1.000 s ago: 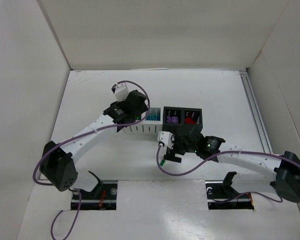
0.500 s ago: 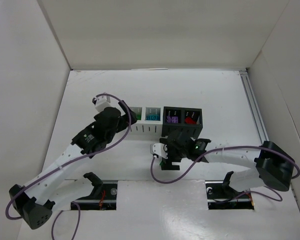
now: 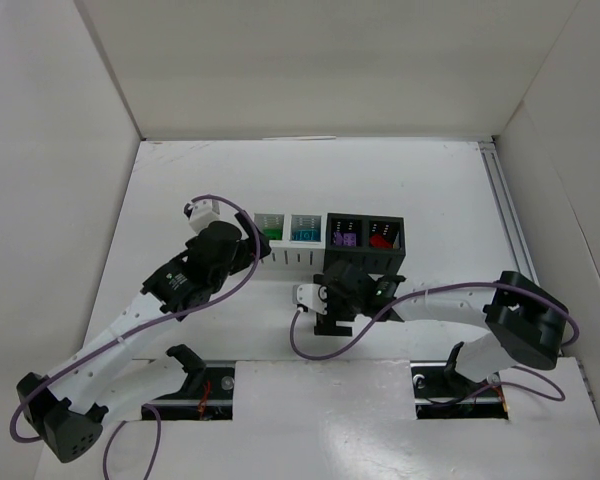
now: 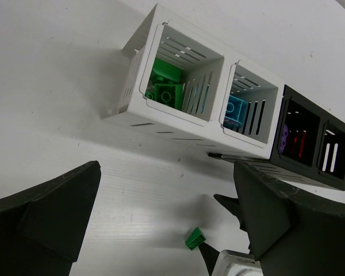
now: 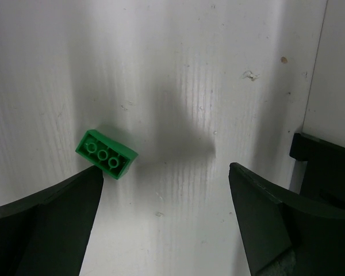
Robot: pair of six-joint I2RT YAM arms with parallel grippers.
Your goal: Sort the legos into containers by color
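Sorting is judged nearly done.
One green studded plastic brick is left toward the near edge of the bench; left hand and right hand are held wide open, empty.

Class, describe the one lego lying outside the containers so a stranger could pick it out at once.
Find the row of four containers mid-table, two white and two black. On the table in front of it, beneath the open right end effector, lies a green brick. The other green legos sit inside the end white container.
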